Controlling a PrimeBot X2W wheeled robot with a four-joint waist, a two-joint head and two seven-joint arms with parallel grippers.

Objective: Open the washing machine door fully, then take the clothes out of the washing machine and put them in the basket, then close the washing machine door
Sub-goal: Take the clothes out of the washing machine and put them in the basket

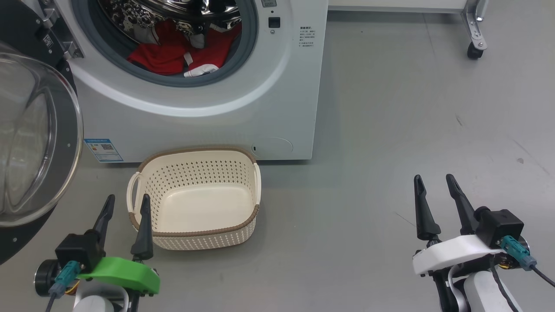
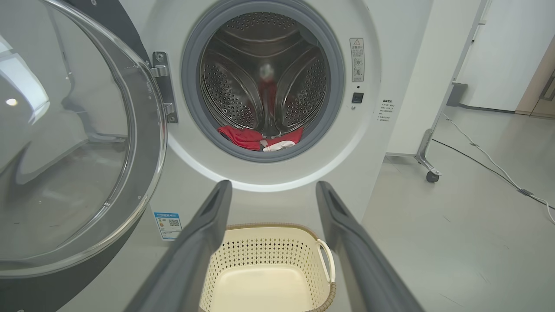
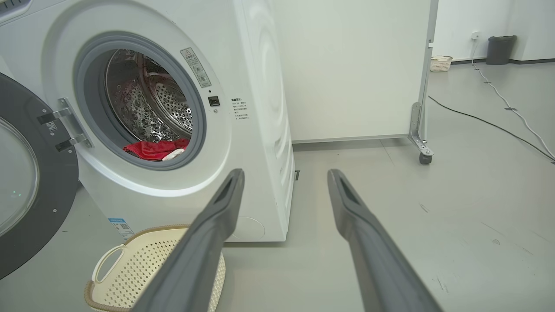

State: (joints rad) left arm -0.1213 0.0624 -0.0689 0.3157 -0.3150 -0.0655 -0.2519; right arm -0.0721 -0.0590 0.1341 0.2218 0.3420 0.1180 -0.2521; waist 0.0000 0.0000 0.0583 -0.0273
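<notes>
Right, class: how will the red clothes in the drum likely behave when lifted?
The clothes lie crumpled in soft folds, so they will probably flop and drape. They look thin, so likely light. A white part lies by the grey gasket, so it may drag there.

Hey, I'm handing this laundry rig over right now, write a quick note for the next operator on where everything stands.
Left gripper: open, holding nothing, low beside the basket.
Right gripper: open, holding nothing, above the floor off to the right.
Door: swung open on the left of the washing machine.
Clothes: red, lying inside the machine near the front.
Basket: on the floor in front of the machine, nothing in it.
Done: door opened.
Left: move clothes into basket, close door.
</notes>
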